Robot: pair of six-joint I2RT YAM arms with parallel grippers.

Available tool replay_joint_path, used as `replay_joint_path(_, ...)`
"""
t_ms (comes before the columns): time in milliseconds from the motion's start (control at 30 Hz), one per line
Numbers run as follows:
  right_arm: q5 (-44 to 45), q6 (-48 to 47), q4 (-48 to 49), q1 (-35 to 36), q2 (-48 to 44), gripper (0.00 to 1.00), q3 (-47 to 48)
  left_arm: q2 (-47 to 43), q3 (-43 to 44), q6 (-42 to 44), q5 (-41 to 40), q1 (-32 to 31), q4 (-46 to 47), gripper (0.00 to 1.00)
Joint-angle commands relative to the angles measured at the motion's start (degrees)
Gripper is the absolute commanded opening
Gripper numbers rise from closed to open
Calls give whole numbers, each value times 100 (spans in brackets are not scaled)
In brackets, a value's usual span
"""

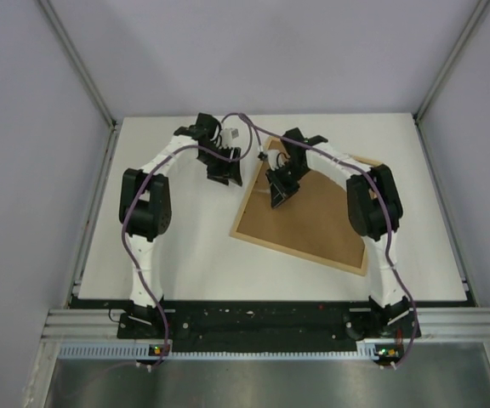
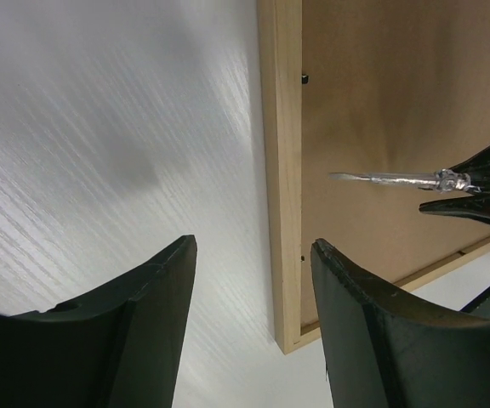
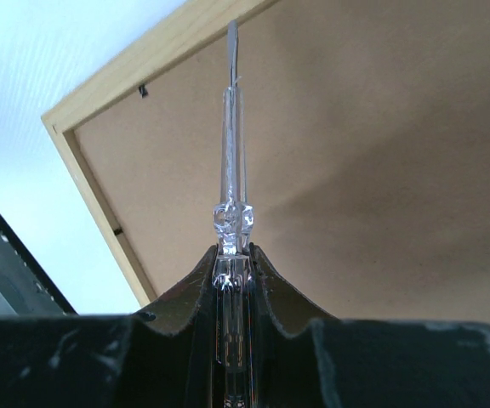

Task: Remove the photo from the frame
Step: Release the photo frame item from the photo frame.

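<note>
Right gripper point(image 3: 232, 255) pinches a clear tool point(image 3: 232, 144) pointing to 12 o'clock; left gripper point(image 2: 253, 246) hangs spread. The tip may skid, shoving the unheld frame point(image 3: 100, 110).

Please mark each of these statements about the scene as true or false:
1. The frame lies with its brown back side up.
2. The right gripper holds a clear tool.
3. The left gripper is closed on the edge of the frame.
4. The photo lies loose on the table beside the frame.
1. True. The frame lies flat with its brown fibreboard back facing up.
2. True. The right gripper is shut on a clear plastic tool that points over the frame's back.
3. False. The left gripper is open and holds nothing.
4. False. No photo shows in any view; only the frame's back is seen.
</note>
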Motion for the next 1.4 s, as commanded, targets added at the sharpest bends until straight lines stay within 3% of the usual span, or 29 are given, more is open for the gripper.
replay_joint_path(0, 122, -283, -321, 175, -417, 0, -202, 25, -97, -28, 185, -14, 168, 61)
replay_joint_path(433, 210, -1004, -1008, 430, -559, 0, -518, -238, -756, 201, 141, -23, -70, 45)
replay_joint_path(1367, 350, -486, -542, 835, 31, 0, 62, -1, -1134, 43, 1063, -58, -52, 34)
